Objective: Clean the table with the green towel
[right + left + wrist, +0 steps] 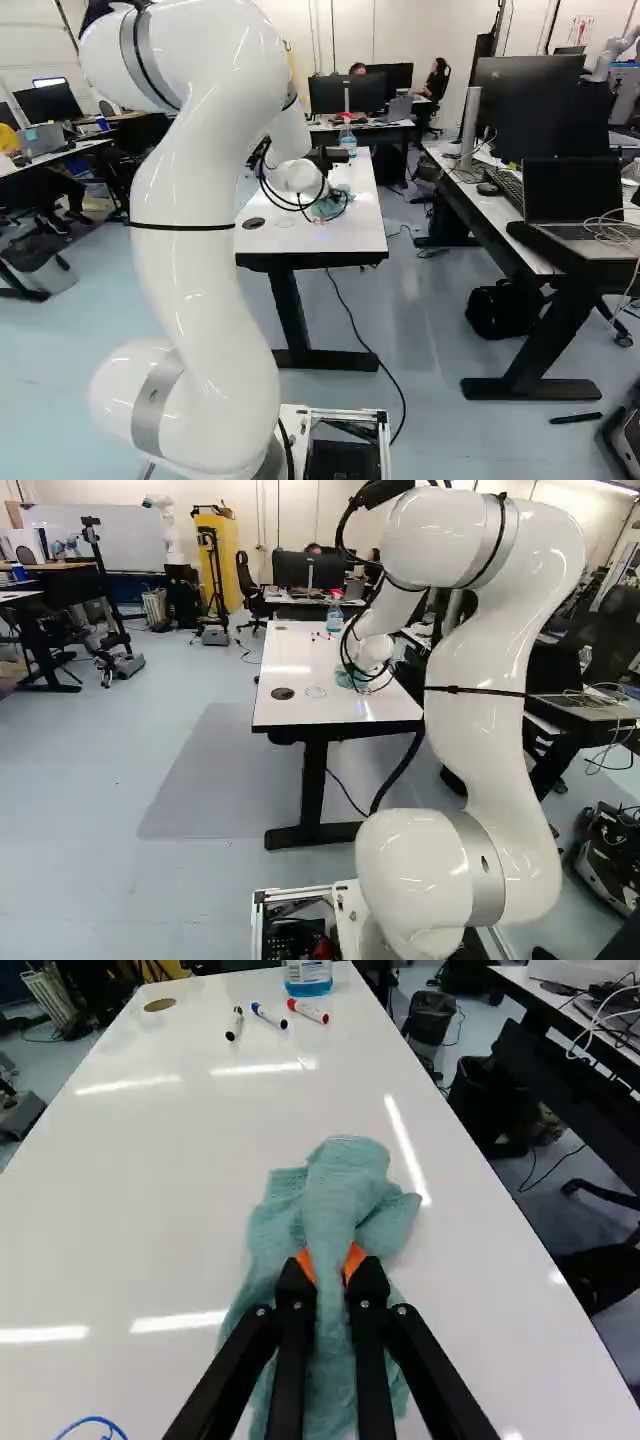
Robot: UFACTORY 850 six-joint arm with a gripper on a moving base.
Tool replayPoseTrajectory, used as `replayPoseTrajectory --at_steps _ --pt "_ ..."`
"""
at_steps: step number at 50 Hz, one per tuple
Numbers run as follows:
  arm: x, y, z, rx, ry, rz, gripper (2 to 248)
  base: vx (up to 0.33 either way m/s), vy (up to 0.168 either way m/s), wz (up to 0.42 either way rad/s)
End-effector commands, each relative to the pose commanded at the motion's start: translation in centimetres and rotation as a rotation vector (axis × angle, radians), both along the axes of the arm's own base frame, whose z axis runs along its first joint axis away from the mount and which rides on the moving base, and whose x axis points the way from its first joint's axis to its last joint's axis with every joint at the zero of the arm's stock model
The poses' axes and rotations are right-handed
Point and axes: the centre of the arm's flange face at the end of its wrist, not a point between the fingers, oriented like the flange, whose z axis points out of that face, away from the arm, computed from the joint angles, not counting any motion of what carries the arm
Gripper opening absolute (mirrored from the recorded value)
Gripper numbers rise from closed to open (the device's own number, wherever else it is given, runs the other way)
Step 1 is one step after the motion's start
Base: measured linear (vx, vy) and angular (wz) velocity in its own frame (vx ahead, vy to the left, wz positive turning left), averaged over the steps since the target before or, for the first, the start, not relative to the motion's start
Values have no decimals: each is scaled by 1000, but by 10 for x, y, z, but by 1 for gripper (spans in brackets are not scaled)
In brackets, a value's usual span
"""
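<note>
The white worktop [180,1190] stands ahead of my base, bearing a bottle of blue liquid [307,973] and three markers [307,1010] toward its far end; the green towel [345,1185] lies bunched on it, nearer me; my claw [313,194] pinches a fold of towel between its orange pads [355,1260].
</note>
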Motion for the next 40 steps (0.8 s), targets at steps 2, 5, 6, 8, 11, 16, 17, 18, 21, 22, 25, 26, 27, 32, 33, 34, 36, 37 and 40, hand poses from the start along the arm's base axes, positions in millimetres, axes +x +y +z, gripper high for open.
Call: replayPoseTrajectory --at_steps 2,5,6,8,11,16,17,18,21,22,25,26,27,32,33,34,36,37,40 --pt "0 3 0 0 0 5 47 0 0 0" --pt "0 7 0 0 0 11 47 0 0 0" --pt "0 7 0 0 0 11 47 0 0 0" --pt "-1 10 0 0 1 16 47 0 0 0" --pt "-3 15 0 0 3 24 47 0 0 0" --pt "-8 21 1 1 7 34 47 0 0 0" --pt "-9 22 1 1 8 35 47 0 0 0" --pt "-11 23 1 1 9 37 47 0 0 0" --pt "-15 26 2 1 12 41 47 0 0 0" --pt "-17 27 2 1 13 42 47 0 0 0" --pt "-22 29 3 1 17 44 47 0 0 0" --pt "-24 29 3 2 18 45 47 0 0 0" --pt "-26 30 3 2 19 45 47 0 0 0" --pt "-36 30 4 2 25 45 47 0 0 0" --pt "-37 30 4 2 26 45 47 0 0 0" --pt "-39 30 4 2 27 44 47 0 0 0" --pt "-43 30 5 3 30 43 47 0 0 0" --pt "-45 29 5 3 31 43 47 0 0 0" --pt "-51 29 5 3 34 41 47 0 0 0"
